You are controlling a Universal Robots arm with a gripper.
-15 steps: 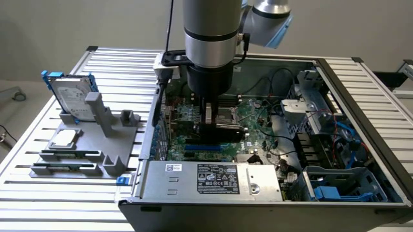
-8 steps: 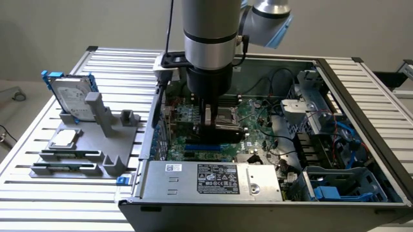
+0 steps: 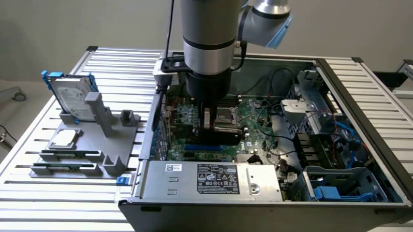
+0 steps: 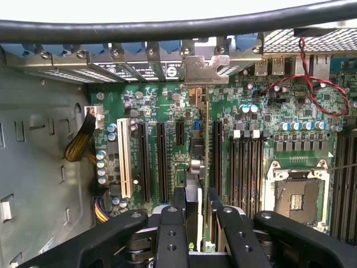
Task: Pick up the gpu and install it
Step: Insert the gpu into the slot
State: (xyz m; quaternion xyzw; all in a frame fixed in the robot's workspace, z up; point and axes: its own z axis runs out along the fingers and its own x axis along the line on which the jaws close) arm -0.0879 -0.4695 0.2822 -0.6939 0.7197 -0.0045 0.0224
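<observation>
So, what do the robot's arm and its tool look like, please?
The arm is a silver-grey cylinder with black bands and a light blue joint cap. A thin black cable runs beside it. The tool is black, with blocky fingers bearing round screw holes.

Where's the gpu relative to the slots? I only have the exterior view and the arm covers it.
Observer: In the wrist view the claw is shut on the gpu, which stands edge-on, parallel to the long black slots.
Operator: Bracket end?
Observer: The silver bracket lies by the rear slot covers of the case.
Operator: Wires in the way?
Observer: A red-and-black wire pair runs off to one side of the bracket, apart from the gpu.
</observation>
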